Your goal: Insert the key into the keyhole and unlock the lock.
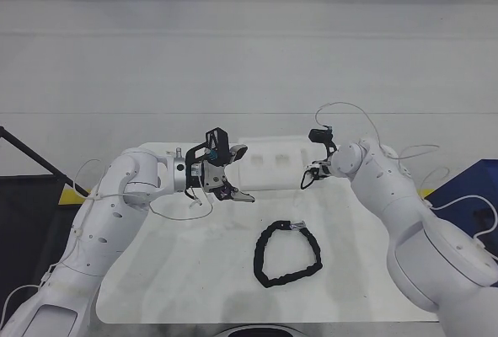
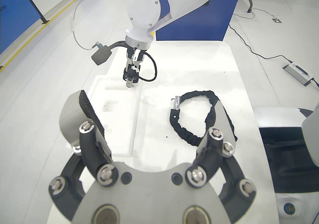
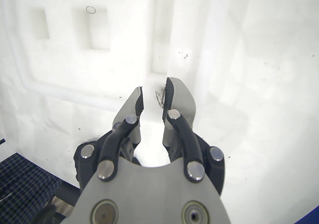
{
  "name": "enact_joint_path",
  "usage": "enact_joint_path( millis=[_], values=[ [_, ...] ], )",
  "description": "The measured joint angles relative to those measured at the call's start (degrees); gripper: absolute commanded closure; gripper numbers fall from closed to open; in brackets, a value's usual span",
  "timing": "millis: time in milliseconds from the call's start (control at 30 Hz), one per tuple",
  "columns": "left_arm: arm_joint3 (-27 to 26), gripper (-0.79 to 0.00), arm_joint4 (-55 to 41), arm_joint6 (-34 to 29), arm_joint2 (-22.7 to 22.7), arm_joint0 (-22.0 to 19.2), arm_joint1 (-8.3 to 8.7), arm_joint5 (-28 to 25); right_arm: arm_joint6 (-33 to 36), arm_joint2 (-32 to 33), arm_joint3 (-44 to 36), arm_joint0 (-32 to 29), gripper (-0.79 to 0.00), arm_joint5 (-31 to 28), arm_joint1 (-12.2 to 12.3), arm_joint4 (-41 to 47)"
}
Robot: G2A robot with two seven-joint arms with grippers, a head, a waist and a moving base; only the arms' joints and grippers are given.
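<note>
The white table (image 1: 173,278) carries a white foam tray (image 1: 270,173) with rectangular pockets along its far side. Nearer the robot, a black fabric-sleeved chain lock (image 1: 261,253) lies in a loop on the bare table, well apart from both arms. Its metal lock cylinder (image 2: 177,101) sits at the loop's far end, lying roughly parallel to the tray's near edge.

The left tool (image 1: 242,175) hangs at the tray's left end, opened wide and holding nothing. The right tool (image 3: 154,88) points down at the tray just beside the end of a long narrow pocket. Its fingers stand only narrowly apart. The small metal key (image 3: 159,97) sits between them, against one pad, with a visible gap to the other.
</note>
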Motion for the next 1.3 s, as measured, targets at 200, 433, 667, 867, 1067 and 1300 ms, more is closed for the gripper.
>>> enact_joint_path(
  millis=[200,433,667,867,1067,1300],
  values=[
    [0.00,-0.785,0.00,0.00,0.00,0.00,0.00,0.00,-0.62,0.52,0.24,-0.19,-0.022,1.00,-0.12,-0.33],
    [0.00,-0.785,0.00,0.00,0.00,0.00,0.00,0.00,-0.58,0.90,0.28,-0.39,0.000,1.79,-0.25,-1.09],
    [0.00,-0.785,0.00,0.00,0.00,0.00,0.00,0.00,-0.63,0.90,-0.12,0.23,0.000,1.49,-0.30,-2.85],
    [0.00,-0.785,0.00,0.00,0.00,0.00,0.00,0.00,0.22,0.92,-0.50,1.18,0.000,0.29,-0.30,-4.34],
    [0.00,-0.785,0.00,0.00,0.00,0.00,0.00,0.00,0.14,1.28,-0.55,1.75,0.000,-1.11,0.01,-5.29],
    [0.00,-0.785,0.00,0.00,0.00,0.00,0.00,0.00,-1.02,2.47,-0.48,2.00,0.000,-3.54,0.93,-5.04]
  ],
)
